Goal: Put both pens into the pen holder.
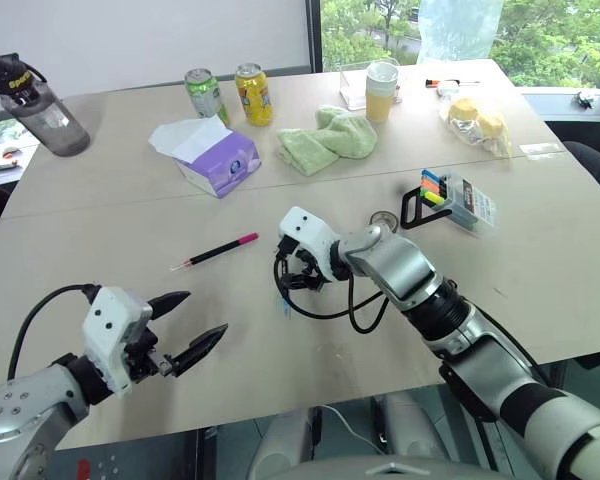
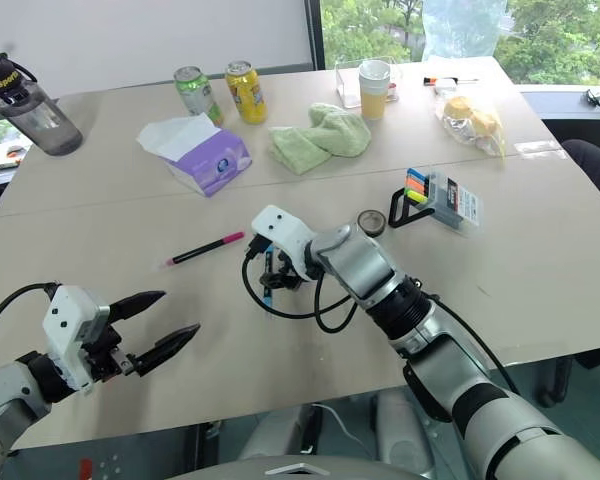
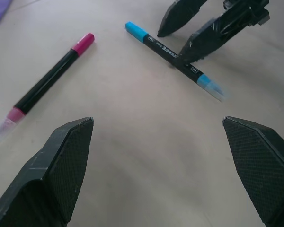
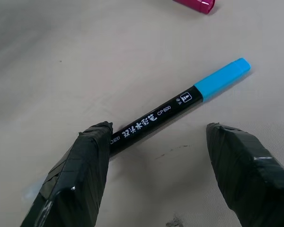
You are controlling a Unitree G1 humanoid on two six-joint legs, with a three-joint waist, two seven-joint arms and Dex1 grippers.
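Observation:
Two pens lie on the beige table [image 1: 100, 230]. The thinner pink-ended pen [image 1: 218, 250] lies left of centre. The black pen with light-blue ends [image 4: 156, 116] lies under my right gripper [image 4: 158, 130]. That gripper is open and points down at it, one finger off to one side; the other fingertip [image 3: 187, 54] sits right over the barrel. My left gripper [image 1: 206, 312] hovers open and empty near the front edge, short of both pens [image 3: 173, 56]. The pen holder [image 1: 450, 197], a small clear box on a black wire frame with coloured marker tips, stands to the right behind my right arm.
A purple tissue pack [image 1: 215, 160], a green cloth [image 1: 330, 138], two cans [image 1: 230, 93], stacked paper cups [image 1: 382, 90], a dark bottle [image 1: 40, 105] and a bag of yellow items [image 1: 477, 122] line the back. A small round object [image 1: 385, 218] lies left of the holder.

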